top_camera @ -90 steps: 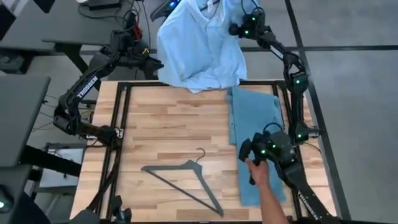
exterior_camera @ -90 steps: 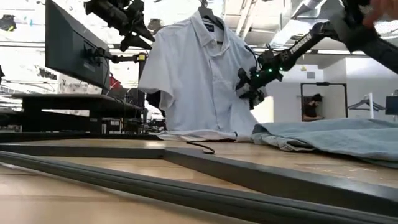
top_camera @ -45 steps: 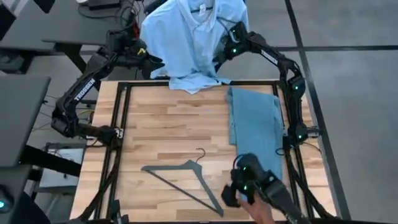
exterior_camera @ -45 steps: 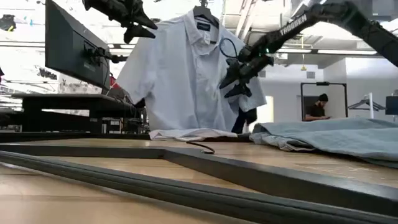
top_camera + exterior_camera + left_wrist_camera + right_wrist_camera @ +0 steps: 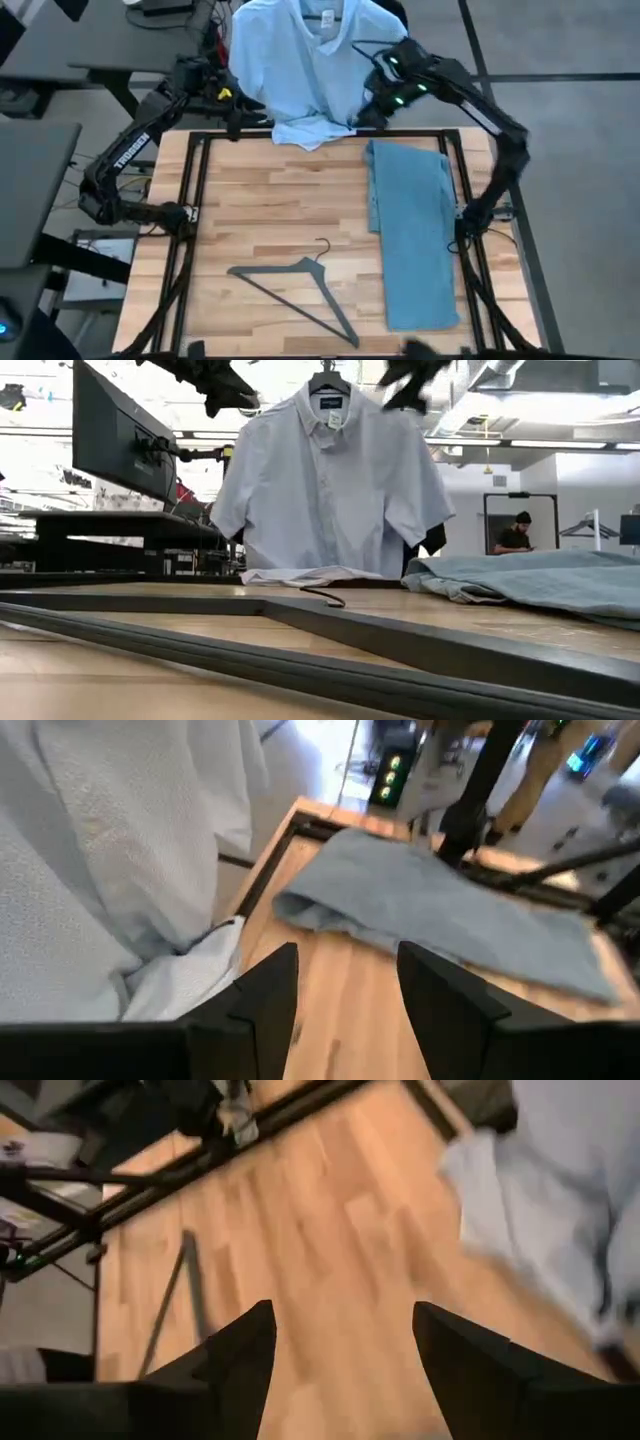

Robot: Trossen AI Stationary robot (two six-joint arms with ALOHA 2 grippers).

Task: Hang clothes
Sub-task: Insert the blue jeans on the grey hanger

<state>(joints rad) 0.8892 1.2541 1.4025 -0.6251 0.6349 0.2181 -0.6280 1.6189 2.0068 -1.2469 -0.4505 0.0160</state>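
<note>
Hanging beyond the table, the button shirt [image 5: 295, 60] sits between both tools, each spread open.

Plenty of open wood on the left half of the table [image 5: 270, 190]. The jeans [image 5: 412, 230] take the right strip, the grey hanger [image 5: 300, 290] lies near the front, and the hung shirt [image 5: 300, 60] blocks the far edge (hem touching the tabletop)
</note>
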